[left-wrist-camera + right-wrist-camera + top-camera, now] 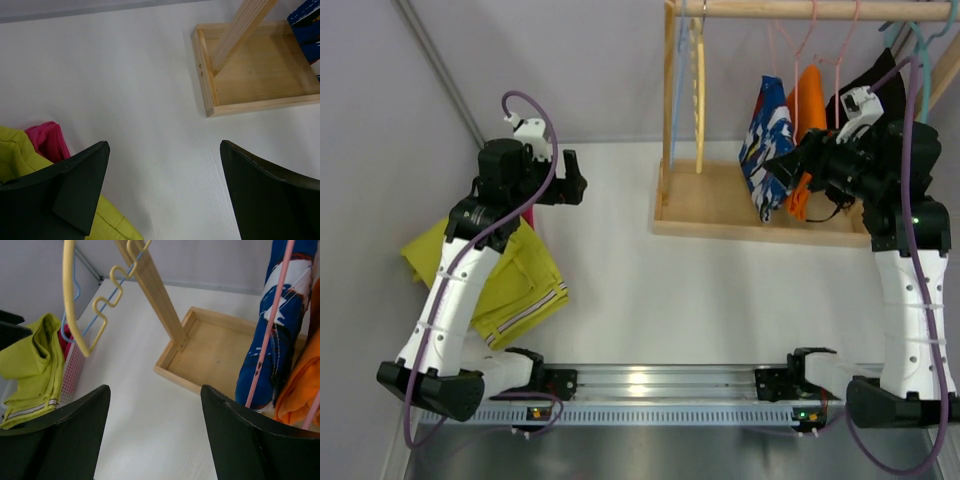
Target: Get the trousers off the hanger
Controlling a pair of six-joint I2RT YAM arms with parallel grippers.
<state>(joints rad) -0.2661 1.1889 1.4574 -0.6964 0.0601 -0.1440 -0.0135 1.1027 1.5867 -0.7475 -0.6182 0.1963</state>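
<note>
Trousers (766,150): blue-patterned, upper right — judged soft, light; best gripped at lower hem.
Left fingers (75,195), right fingers (60,435): spread wide, nothing held.

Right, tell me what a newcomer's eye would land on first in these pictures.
The bright clothes on the wooden rack at far right stand out first: a blue-and-white patterned garment beside an orange garment, on pink hangers. The right gripper is open just in front of them. At the left, a yellow-green pile of clothing lies over a basket under the left arm.
</note>
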